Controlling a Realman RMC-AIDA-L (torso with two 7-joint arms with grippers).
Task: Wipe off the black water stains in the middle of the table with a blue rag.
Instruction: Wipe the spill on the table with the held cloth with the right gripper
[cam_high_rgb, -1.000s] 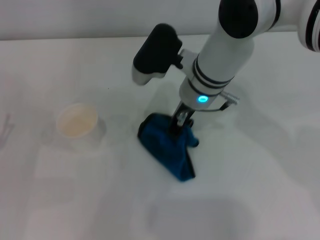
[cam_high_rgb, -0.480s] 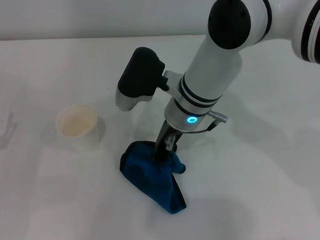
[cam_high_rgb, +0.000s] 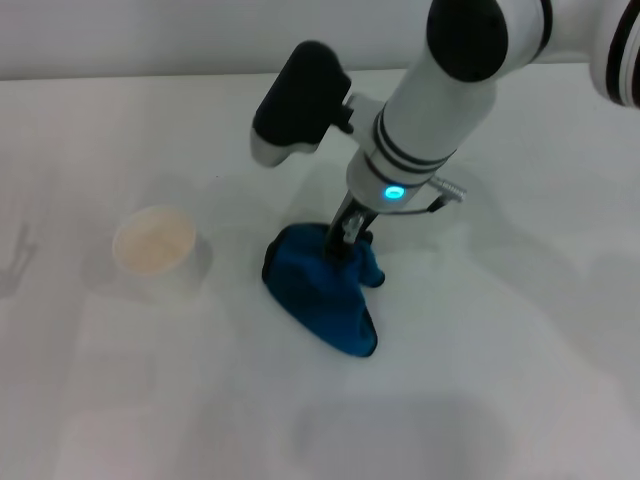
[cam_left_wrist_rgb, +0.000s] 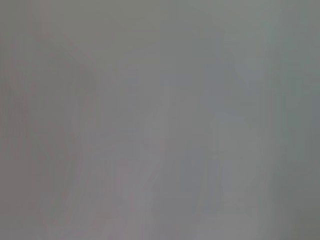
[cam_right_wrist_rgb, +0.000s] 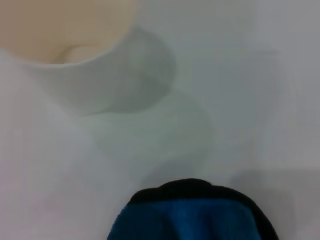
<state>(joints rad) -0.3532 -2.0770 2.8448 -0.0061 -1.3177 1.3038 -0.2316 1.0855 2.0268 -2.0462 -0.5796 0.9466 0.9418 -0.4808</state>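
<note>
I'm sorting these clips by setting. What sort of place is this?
Probably a lab or test bench, not a home: a bare white table, with only a cup and a blue rag that the right gripper presses down.

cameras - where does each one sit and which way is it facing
Head view: from the robot's head, looking forward and down at the table; shows the right arm, its right gripper pressed into the blue rag, and a cup.
Left wrist view: only a blank grey surface; nothing of the robot shows.
Right wrist view: on the right wrist, facing the table; no fingers show.
Shared: rag and cup appear in head and right wrist views.
</note>
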